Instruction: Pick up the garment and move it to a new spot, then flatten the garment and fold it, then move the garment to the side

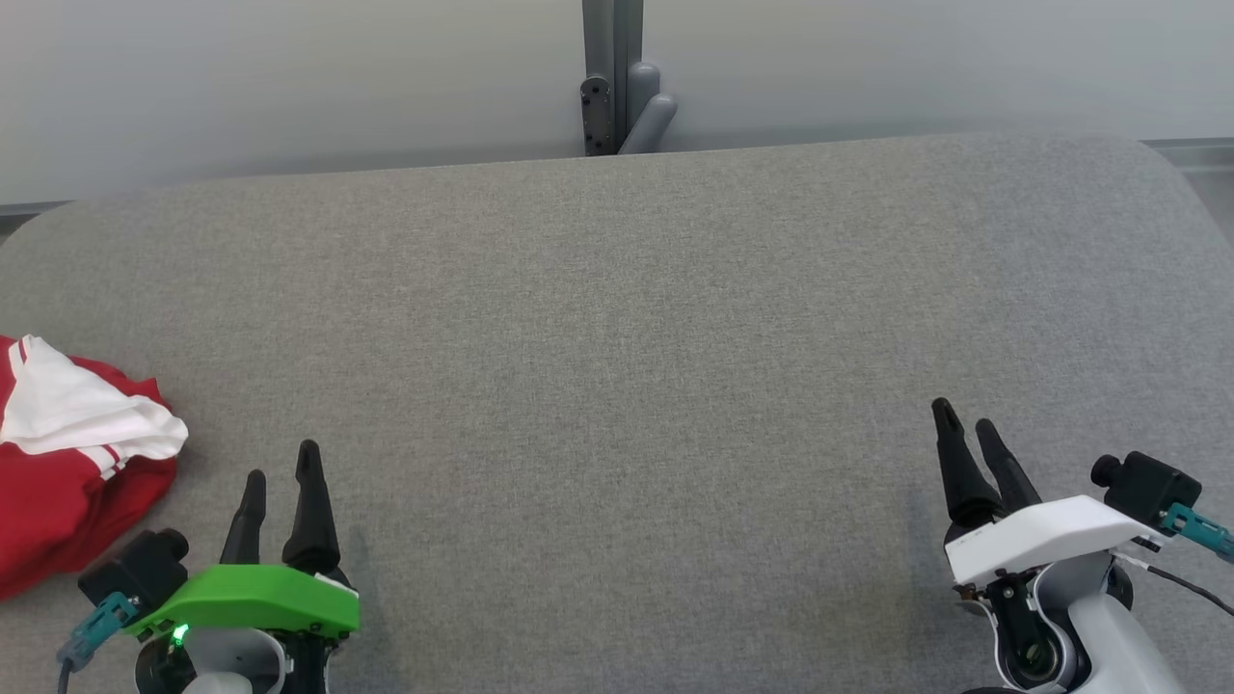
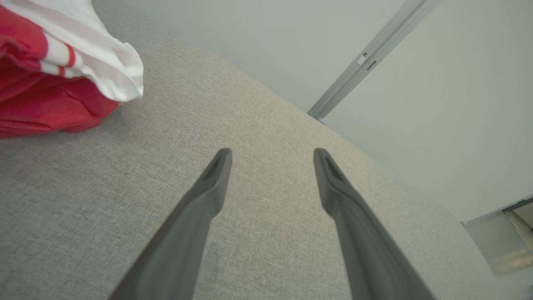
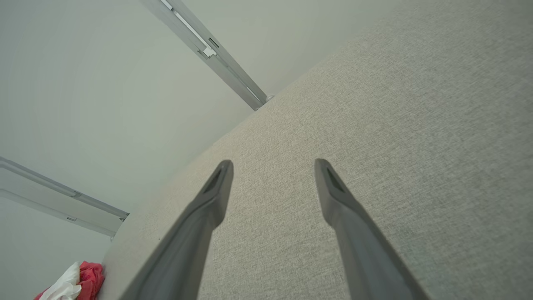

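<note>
Left end effector [image 1: 281,461] at seven o'clock and right end effector [image 1: 964,414] at four both point toward twelve, fingers wide apart, empty. One crumpled red-and-white fabric garment [image 1: 67,492] lies at eight on the grey cloth-covered counter [image 1: 617,318].

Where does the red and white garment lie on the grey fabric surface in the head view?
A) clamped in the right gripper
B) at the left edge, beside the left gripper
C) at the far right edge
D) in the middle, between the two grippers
B: the crumpled garment lies at the left edge of the grey surface, just left of the open left gripper and apart from it.
</note>
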You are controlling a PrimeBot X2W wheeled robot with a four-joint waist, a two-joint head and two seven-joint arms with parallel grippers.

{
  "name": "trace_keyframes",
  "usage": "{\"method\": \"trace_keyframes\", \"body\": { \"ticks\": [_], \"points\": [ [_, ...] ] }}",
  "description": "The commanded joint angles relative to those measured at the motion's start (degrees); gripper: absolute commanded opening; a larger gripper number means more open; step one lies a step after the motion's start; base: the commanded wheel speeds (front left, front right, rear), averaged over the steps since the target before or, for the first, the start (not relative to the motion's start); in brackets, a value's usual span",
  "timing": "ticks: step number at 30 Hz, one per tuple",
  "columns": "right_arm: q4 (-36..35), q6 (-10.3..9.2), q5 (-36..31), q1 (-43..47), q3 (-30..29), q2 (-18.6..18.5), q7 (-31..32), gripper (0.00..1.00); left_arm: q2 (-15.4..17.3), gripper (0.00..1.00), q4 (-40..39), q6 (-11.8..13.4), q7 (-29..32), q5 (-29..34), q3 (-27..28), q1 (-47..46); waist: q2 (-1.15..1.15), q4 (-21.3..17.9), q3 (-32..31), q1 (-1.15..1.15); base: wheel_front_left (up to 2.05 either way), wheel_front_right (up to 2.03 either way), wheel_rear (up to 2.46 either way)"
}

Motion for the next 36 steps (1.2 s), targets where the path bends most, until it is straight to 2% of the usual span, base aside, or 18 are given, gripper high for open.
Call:
{"method": "trace_keyframes", "body": {
  "ticks": [1,18,36],
  "points": [
    [-0.3,0.02,-2.3,0.1,0.0,-0.1,-0.7,1.00,0.4,1.00,-0.5,-0.4,-0.7,2.2,0.0,0.1,0.00,0.0,0.0,0.00,0.00,0.00,0.00],
    [-0.4,0.03,-13.4,0.8,-0.1,0.5,-2.7,1.00,0.4,1.00,-0.5,-0.5,-3.3,13.0,-0.7,1.1,0.00,0.1,0.1,0.00,0.00,0.00,0.00],
    [-0.4,0.02,-22.9,1.8,0.6,0.7,-4.4,1.00,0.5,1.00,-0.2,-0.6,-5.6,21.6,-1.4,2.4,0.00,0.1,0.0,0.00,0.00,0.00,0.00]
  ]
}}
